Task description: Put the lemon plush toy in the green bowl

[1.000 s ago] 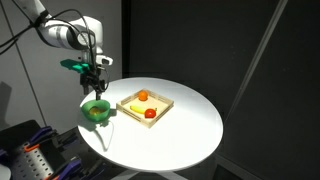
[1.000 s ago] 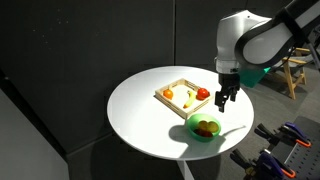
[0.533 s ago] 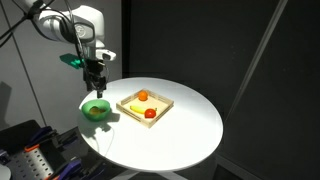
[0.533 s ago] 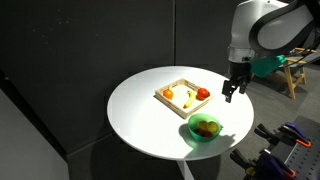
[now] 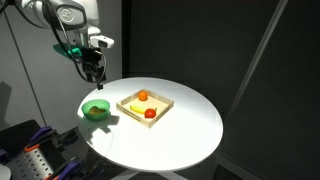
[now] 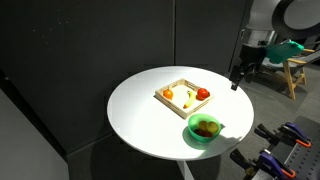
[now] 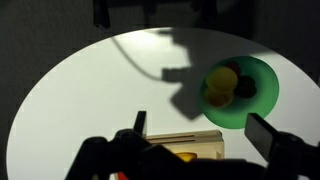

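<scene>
The green bowl [image 5: 96,110] [image 6: 205,128] sits near the edge of the round white table [image 5: 190,130]. In the wrist view the bowl [image 7: 262,75] holds a pale yellow roundish toy, the lemon plush toy [image 7: 222,78], beside other small things I cannot make out. My gripper [image 5: 93,72] [image 6: 238,80] hangs well above the table, up and off to the side of the bowl. In the wrist view the gripper [image 7: 204,130] is open and empty, with its two dark fingers wide apart.
A square light-wood tray [image 5: 160,103] [image 6: 178,86] [image 7: 190,145] stands next to the bowl near the table's middle. It holds an orange toy [image 5: 144,96], a red toy [image 5: 150,113] and a longer yellow toy [image 5: 135,107]. Equipment racks [image 5: 30,150] stand beside the table.
The gripper has risen from just above the bowl and drawn away from it, open and empty. The bowl and tray have not moved.
</scene>
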`<state>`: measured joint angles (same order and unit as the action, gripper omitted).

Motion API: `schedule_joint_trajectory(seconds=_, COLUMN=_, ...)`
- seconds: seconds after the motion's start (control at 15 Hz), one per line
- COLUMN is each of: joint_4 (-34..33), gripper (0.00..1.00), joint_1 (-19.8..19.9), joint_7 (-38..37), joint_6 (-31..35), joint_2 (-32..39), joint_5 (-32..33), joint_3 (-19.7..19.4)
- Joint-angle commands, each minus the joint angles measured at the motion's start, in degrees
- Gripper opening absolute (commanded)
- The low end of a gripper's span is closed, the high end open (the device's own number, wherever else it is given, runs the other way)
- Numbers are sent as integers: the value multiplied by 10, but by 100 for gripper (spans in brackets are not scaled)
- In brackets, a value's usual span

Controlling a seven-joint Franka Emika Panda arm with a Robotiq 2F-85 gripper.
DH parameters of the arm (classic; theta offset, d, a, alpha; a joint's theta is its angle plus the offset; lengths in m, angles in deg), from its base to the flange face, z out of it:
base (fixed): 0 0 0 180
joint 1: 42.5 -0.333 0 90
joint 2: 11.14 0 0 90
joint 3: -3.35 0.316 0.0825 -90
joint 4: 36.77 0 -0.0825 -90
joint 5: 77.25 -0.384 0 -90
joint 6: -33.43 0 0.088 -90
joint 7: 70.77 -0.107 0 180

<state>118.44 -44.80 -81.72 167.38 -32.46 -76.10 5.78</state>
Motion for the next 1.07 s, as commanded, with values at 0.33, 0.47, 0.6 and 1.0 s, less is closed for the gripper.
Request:
schedule_joint_trajectory(seconds=0.33, joint_4=11, gripper=100, joint_1=5, joint_7=23, joint_6=-21, joint_2=-40, joint_5=-5, joint_3=6)
schedule_joint_trajectory(seconds=0.47, joint_4=11, gripper=100, joint_1=5, joint_7=23, joint_6=-21, joint_2=-37, joint_5=-4, joint_3=6)
schedule_joint_trajectory(seconds=0.6, joint_4=11, gripper=100, joint_1=5, joint_7=23, joint_6=-21, joint_2=-36, joint_5=-4, joint_3=6)
schedule_joint_trajectory(seconds=1.0, joint_4=11, gripper=100, joint_1=5, joint_7=23, joint_6=-21, joint_2=-35, joint_5=-4, joint_3=6)
